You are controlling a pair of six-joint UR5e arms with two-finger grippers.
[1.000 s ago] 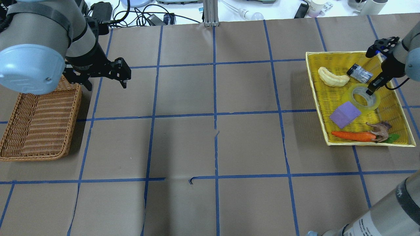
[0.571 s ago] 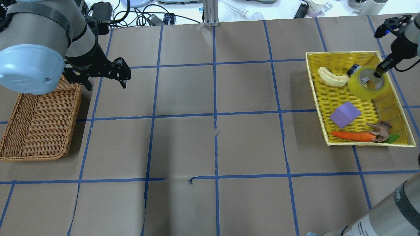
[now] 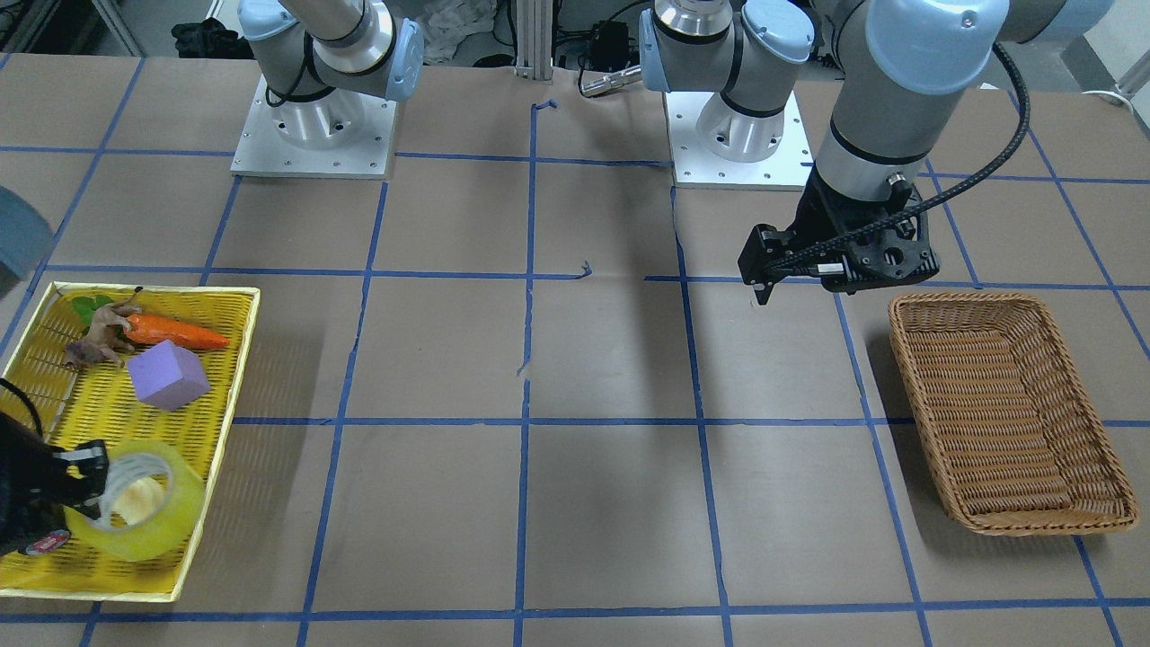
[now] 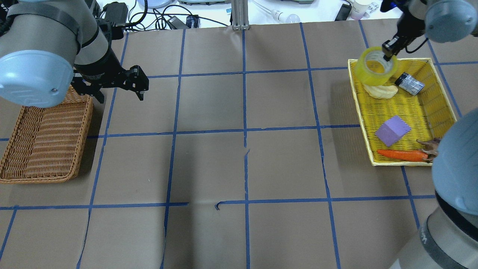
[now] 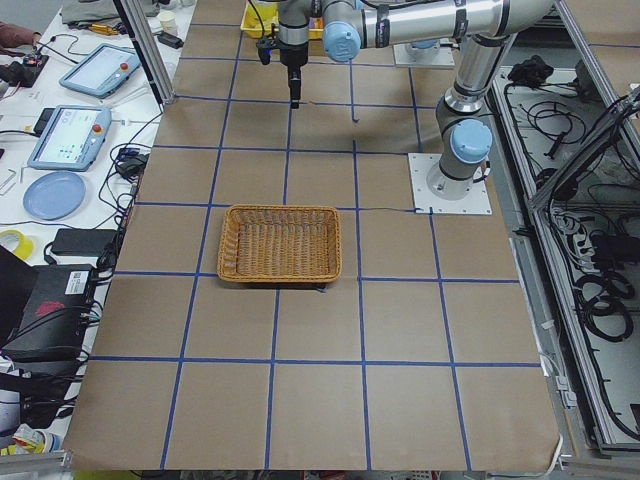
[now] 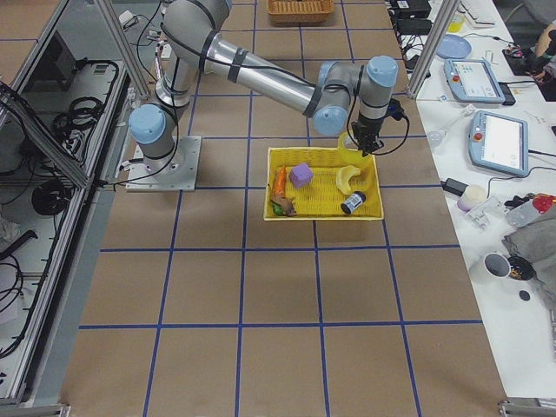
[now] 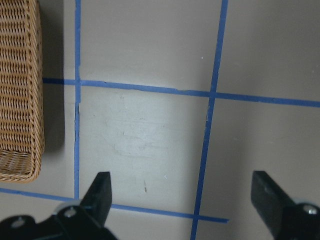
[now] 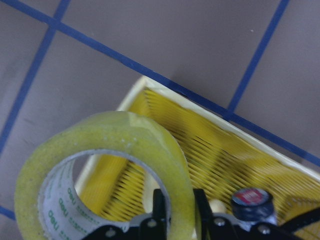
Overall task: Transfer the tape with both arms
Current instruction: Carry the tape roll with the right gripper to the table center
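The tape (image 4: pixel 374 66), a wide translucent yellow roll with a whitish core, hangs in the air over the far left corner of the yellow tray (image 4: pixel 359 112). My right gripper (image 4: pixel 387 52) is shut on the roll's wall, one finger inside the core. The right wrist view shows the tape (image 8: pixel 110 165) pinched between the fingers (image 8: pixel 159 207). The tape also shows in the front view (image 3: pixel 144 508). My left gripper (image 4: pixel 137 84) is open and empty, high over the table beside the wicker basket (image 4: pixel 44 138). The left wrist view shows its fingers (image 7: pixel 102 192) wide apart.
The yellow tray holds a pale banana-like piece (image 4: pixel 381 91), a small dark cylinder (image 4: pixel 409 83), a purple cube (image 4: pixel 392 130), a carrot (image 4: pixel 401 155) and a brown animal figure (image 4: pixel 428 144). The wicker basket holds nothing. Blue tape lines grid the brown table.
My right gripper has lifted the tape out of the tray and carried it up and toward the tray's far left corner. The left arm has not moved.
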